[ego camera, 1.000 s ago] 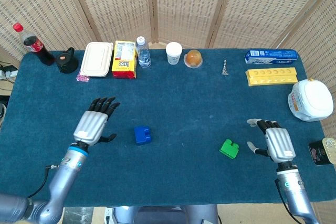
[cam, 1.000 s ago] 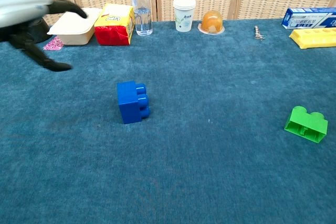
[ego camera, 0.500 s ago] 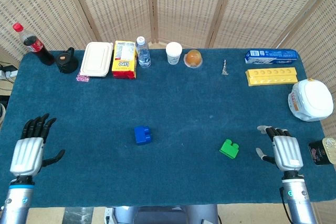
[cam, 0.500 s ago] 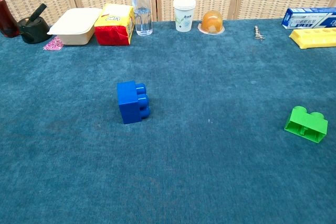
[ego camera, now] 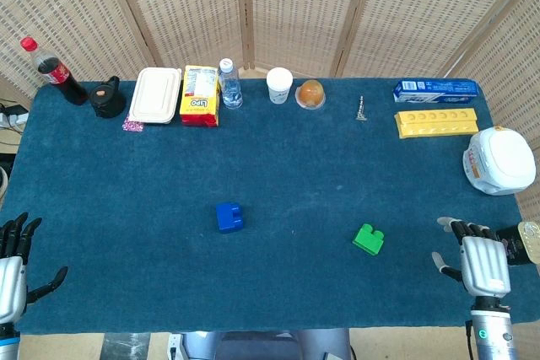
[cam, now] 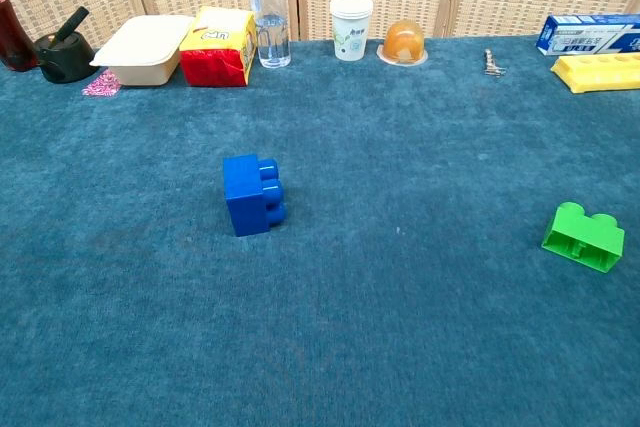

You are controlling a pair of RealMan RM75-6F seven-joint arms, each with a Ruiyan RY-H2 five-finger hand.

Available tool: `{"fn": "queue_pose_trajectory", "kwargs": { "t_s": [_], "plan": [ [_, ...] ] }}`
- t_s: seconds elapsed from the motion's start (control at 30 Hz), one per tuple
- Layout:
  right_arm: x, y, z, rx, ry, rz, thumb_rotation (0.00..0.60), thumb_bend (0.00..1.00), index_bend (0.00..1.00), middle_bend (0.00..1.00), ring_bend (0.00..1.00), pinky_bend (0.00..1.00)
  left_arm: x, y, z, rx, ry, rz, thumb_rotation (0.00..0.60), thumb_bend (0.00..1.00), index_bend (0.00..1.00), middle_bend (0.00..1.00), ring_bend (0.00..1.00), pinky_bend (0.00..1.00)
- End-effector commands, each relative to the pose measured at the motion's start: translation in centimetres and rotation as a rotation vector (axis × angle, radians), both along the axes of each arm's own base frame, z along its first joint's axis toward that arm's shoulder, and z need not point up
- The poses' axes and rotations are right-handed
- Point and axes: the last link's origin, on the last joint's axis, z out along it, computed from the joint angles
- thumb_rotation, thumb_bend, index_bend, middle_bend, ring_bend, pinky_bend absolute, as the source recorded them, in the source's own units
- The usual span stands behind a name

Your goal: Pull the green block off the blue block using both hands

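The blue block [ego camera: 229,217] [cam: 253,194] lies on its side near the middle of the blue cloth, studs facing right. The green block [ego camera: 369,239] [cam: 584,237] lies apart from it, well to the right, tilted on the cloth. My left hand [ego camera: 12,269] is at the table's front left corner, fingers spread, holding nothing. My right hand [ego camera: 482,260] is at the front right edge, fingers extended, also empty. Neither hand shows in the chest view.
Along the back edge stand a cola bottle [ego camera: 52,71], black pot [ego camera: 107,97], white lunch box [ego camera: 156,95], yellow carton [ego camera: 200,95], water bottle [ego camera: 229,83], paper cup [ego camera: 279,85], orange cup [ego camera: 310,94]. A yellow tray [ego camera: 440,121], blue box [ego camera: 435,88] and white bowl [ego camera: 499,160] sit at the right.
Both hands have drawn back toward the front edge, the left far out to the left corner, the right further right. The blocks have not moved.
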Motion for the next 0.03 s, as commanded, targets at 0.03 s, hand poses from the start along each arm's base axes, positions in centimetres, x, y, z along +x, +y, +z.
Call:
{"fn": "queue_pose_trajectory", "kwargs": {
  "t_s": [0.03],
  "plan": [
    [-0.13,0.12,0.12,-0.003,0.000,-0.003,0.600,0.30,0.31,0.41,0.38,0.30,0.36,0.09,-0.20,-0.018,-0.022,-0.009,0.547,0.25,0.13,0.07,0.00,0.00]
  ]
}}
